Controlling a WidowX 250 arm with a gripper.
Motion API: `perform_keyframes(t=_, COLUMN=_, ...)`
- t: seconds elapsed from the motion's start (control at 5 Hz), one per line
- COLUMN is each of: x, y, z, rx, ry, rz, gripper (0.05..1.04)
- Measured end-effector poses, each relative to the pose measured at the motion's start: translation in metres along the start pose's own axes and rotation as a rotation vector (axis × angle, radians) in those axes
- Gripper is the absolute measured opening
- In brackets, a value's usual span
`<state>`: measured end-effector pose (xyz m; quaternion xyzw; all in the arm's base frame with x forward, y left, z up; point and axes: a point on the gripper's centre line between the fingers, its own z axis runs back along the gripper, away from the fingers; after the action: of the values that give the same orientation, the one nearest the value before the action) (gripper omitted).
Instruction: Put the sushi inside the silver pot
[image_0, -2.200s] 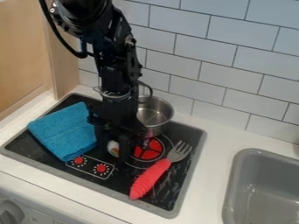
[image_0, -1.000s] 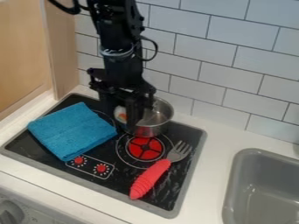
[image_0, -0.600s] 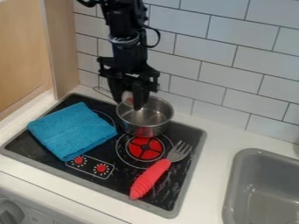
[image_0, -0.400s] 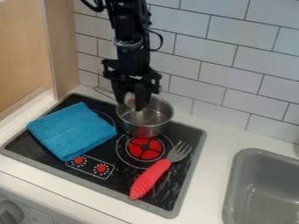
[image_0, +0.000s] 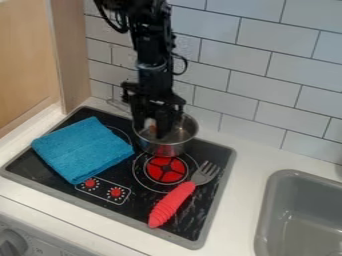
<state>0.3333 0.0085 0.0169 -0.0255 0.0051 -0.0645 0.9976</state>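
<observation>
The black gripper (image_0: 153, 131) hangs down into the mouth of the silver pot (image_0: 170, 148), toward its left side. Between its fingers it holds the sushi (image_0: 150, 123), a small white and orange piece, partly hidden by the fingers. The fingertips are lower than the pot's back rim. The pot stands upright at the back of the black stove, and the arm covers part of its back rim.
A folded blue towel (image_0: 83, 149) lies on the left of the stove (image_0: 137, 204). In front of the pot, a fork with a red handle (image_0: 172, 204) rests at the right. The grey sink (image_0: 300, 220) is at far right, and a tiled wall (image_0: 254, 75) rises behind.
With the sushi held, my gripper has gone from over the stove's front burner up and back to the pot, then a little right and down into its mouth.
</observation>
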Motion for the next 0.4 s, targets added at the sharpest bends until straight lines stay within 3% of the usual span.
perform_keyframes(t=0.2, x=0.0008, y=0.0005, z=-0.0057, rx=-0.002, ry=0.011, rz=0.004, gripper=0.497)
perform_keyframes(t=0.4, x=0.0025, y=0.0010, z=-0.0105, rx=-0.003, ry=0.020, rz=0.003, gripper=0.577)
